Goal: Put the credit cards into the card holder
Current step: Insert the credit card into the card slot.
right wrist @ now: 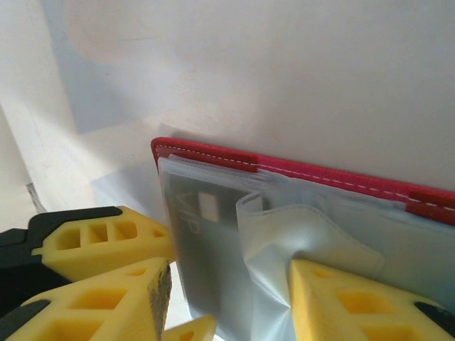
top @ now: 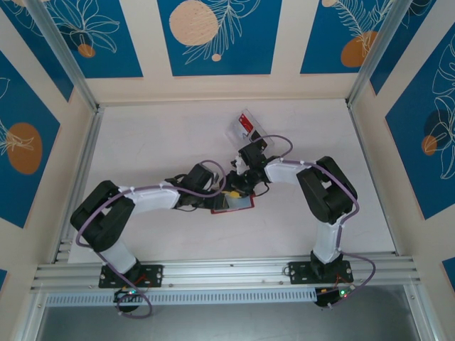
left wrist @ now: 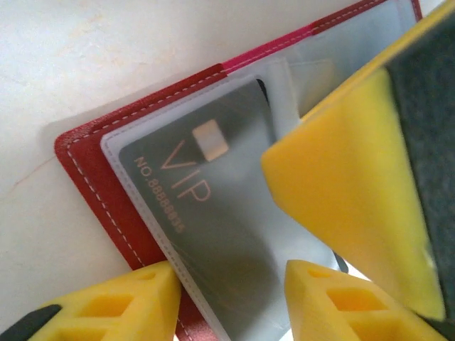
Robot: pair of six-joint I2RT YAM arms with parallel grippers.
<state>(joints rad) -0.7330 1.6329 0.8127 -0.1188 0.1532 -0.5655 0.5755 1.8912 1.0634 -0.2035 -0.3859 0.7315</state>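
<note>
Card holder lies open at mid-tabletop, where both arms meet. Left wrist: left gripper stands half-wide over its pocket holding a dark VIP credit card. Right wrist: right gripper is half-wide, one finger touching a puckered clear sleeve.

A dark card lies under a clear pocket of the card holder. In the left wrist view it bears "VIP" in large pale-gold letters beside a small chip square, and under that a smaller line that starts "NO." and runs on as a row of 8s, the last digits blurred. In the right wrist view the same "VIP" shows faintly through the pocket. From above, a red card in the tray has white marks too small to read.
</note>
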